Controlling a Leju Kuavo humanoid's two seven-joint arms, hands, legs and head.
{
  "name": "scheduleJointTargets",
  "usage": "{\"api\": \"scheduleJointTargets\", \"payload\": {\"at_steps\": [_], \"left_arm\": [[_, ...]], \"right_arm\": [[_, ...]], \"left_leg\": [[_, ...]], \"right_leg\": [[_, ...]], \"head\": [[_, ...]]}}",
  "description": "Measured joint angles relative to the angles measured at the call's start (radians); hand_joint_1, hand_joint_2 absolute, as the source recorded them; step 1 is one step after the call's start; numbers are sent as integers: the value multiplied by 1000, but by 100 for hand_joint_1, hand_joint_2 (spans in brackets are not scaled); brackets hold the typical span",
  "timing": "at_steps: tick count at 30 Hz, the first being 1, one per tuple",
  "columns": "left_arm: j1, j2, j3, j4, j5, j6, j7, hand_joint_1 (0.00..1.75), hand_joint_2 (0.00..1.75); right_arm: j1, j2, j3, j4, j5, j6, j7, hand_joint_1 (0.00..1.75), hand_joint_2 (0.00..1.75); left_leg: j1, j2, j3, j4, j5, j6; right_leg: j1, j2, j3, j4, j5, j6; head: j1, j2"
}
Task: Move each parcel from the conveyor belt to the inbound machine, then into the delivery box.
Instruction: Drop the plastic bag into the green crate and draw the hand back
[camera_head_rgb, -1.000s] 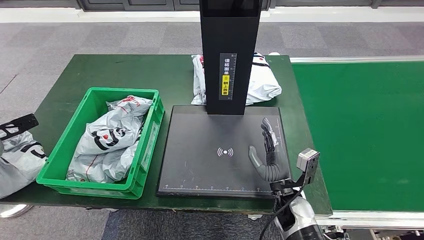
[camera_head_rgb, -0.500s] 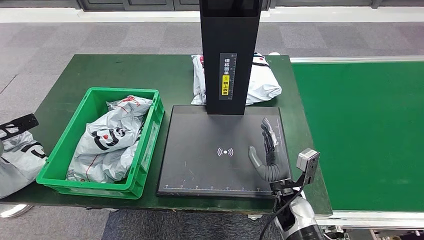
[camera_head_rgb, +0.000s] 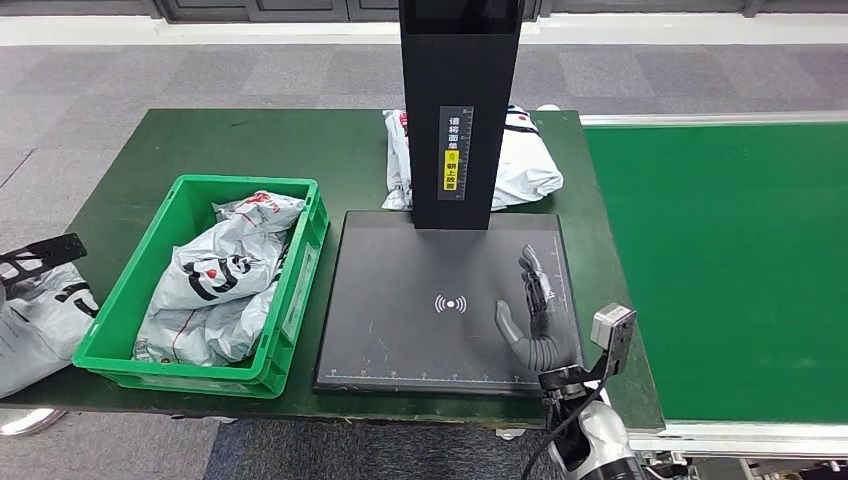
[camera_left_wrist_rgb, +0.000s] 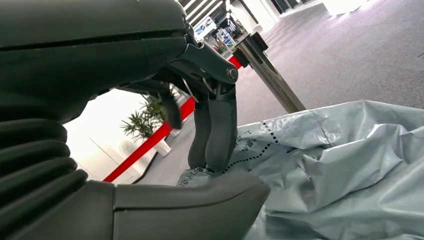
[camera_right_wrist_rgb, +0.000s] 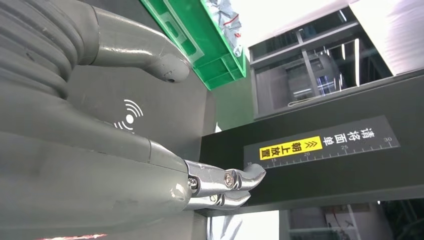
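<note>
Parcels sit in three places around the inbound machine (camera_head_rgb: 450, 300), the black scanning plate with its upright black column, as the head view shows. One white parcel (camera_head_rgb: 520, 160) lies on the green table (camera_head_rgb: 240, 150) behind the column, partly hidden by it. Several grey-and-white parcels (camera_head_rgb: 215, 280) fill the green delivery box (camera_head_rgb: 295, 300), which stands on the table just beside the plate, on the side away from the conveyor belt (camera_head_rgb: 730, 260). The belt's green surface runs along the plate's other side. The right hand (camera_head_rgb: 537, 315) hovers over the plate's belt-side edge, fingers spread apart and holding nothing. Far from the machine, past the delivery box and off the table's edge, the left hand (camera_head_rgb: 40, 255) shows only as a dark bracket above a grey parcel (camera_head_rgb: 40, 325).

Left wrist view: the left hand (camera_left_wrist_rgb: 210, 135) has its dark fingers (camera_left_wrist_rgb: 220, 130) and thick thumb open at the edge of the grey parcel (camera_left_wrist_rgb: 340, 170), the fingertips resting against the crumpled plastic.

Right wrist view: the right hand (camera_right_wrist_rgb: 150, 125) is open, thumb and fingers (camera_right_wrist_rgb: 225, 185) well apart over the plate's wireless mark, with the column's yellow label and the delivery box (camera_right_wrist_rgb: 210, 45) beyond.
</note>
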Motion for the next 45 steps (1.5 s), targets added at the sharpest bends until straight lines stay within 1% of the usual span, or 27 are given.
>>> {"api": "scheduleJointTargets", "payload": {"at_steps": [20, 23, 27, 30, 40, 45], "left_arm": [[0, 5, 1, 0, -32, -8, 30, 0, 0], [0, 7, 0, 0, -60, 18, 63, 0, 0], [0, 15, 0, -2, -102, 88, 114, 0, 0], [0, 22, -3, -4, -128, 117, 137, 0, 0], [0, 35, -9, -4, -137, 133, 149, 0, 0], [1, 37, -10, -7, -139, 193, 161, 0, 0]], "right_arm": [[-3, 2, 0, 0, 5, 8, 1, 0, 175], [-3, 3, 0, 0, 10, 12, 2, 0, 175], [-4, 10, 0, 0, 20, 16, 7, 0, 175], [-7, 15, 0, 0, 26, 22, 8, 0, 175], [-8, 22, 0, 0, 29, 24, 8, 0, 175], [-5, 24, 0, 0, 28, 30, 14, 0, 175]], "left_leg": [[0, 0, 0, 0, 0, 0], [0, 0, 0, 0, 0, 0], [0, 0, 0, 0, 0, 0], [0, 0, 0, 0, 0, 0], [0, 0, 0, 0, 0, 0], [0, 0, 0, 0, 0, 0]], "right_leg": [[0, 0, 0, 0, 0, 0], [0, 0, 0, 0, 0, 0], [0, 0, 0, 0, 0, 0], [0, 0, 0, 0, 0, 0], [0, 0, 0, 0, 0, 0], [0, 0, 0, 0, 0, 0]], "head": [[0, 0], [0, 0], [0, 0], [0, 0], [0, 0], [0, 0]]}}
